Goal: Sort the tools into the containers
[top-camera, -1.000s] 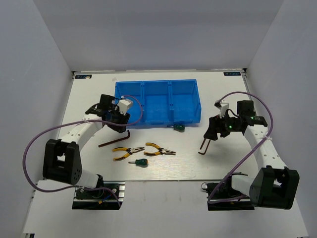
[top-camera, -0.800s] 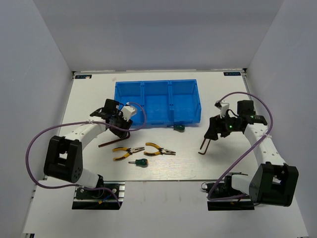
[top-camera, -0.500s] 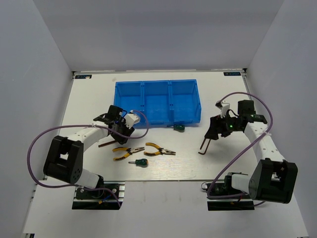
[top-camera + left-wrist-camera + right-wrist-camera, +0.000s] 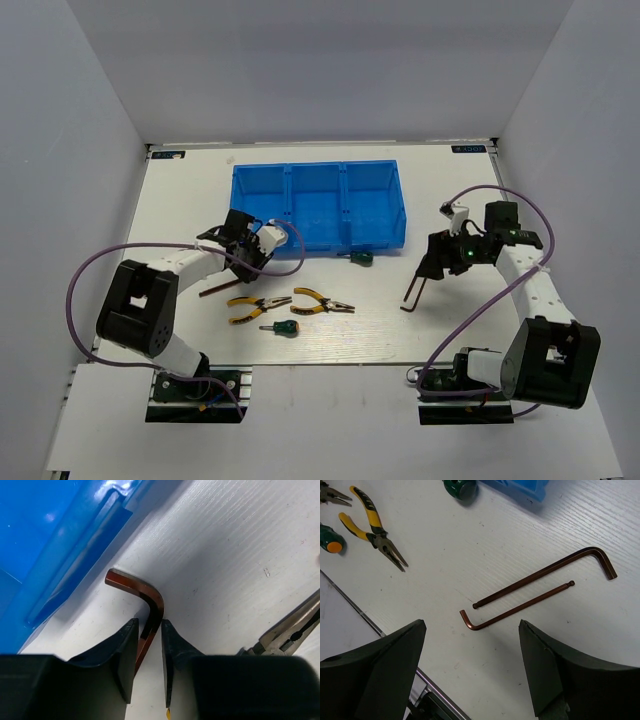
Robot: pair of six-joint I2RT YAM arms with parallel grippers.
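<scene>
Between fingers of left end effector [image 4: 149, 645], now lowered beside tray [image 4: 45, 545]: hex key [image 4: 147, 610], nearly clamped; grasp imminent. Right end effector [image 4: 470, 670] spread apart.

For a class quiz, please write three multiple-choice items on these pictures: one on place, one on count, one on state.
1. Where is the left hex key?
A. inside the blue tray
B. on the table beside the blue tray
C. on top of the tray wall
2. How many hex keys lie below the right gripper?
A. one
B. two
C. four
3. The right gripper is:
A. shut on a hex key
B. shut, empty
C. open, empty
Answers: 1B, between the left gripper's fingers by the tray wall; 2B, one thick, one thin; 3C, fingers wide apart.
</scene>
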